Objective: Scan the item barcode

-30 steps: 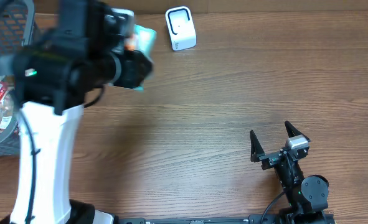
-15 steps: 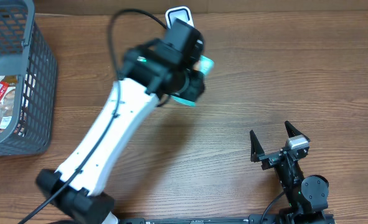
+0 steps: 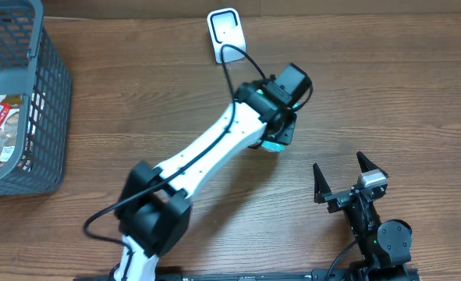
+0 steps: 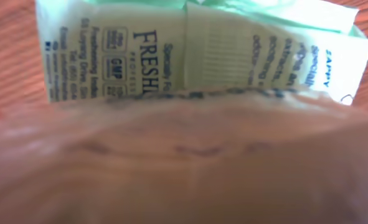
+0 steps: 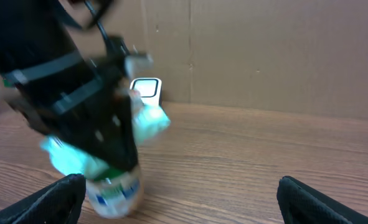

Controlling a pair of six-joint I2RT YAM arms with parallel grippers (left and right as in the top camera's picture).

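The left gripper (image 3: pixel 278 134) has swung from beside the basket (image 3: pixel 47 101) at the far left, past the scanner (image 3: pixel 226 35), to the middle of the tabletop (image 3: pixel 386 86). The pale green packet (image 3: pixel 273 146) has travelled with it and now sits lower, nearer the front edge.

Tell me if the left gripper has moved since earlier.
Yes. The left gripper, gripping the packet, swung right from the basket, past the white scanner.

a wooden table (image 3: pixel 402 86) carries a grey mesh basket (image 3: pixel 51 101) at left and a white scanner (image 3: pixel 226 35) at its far edge.
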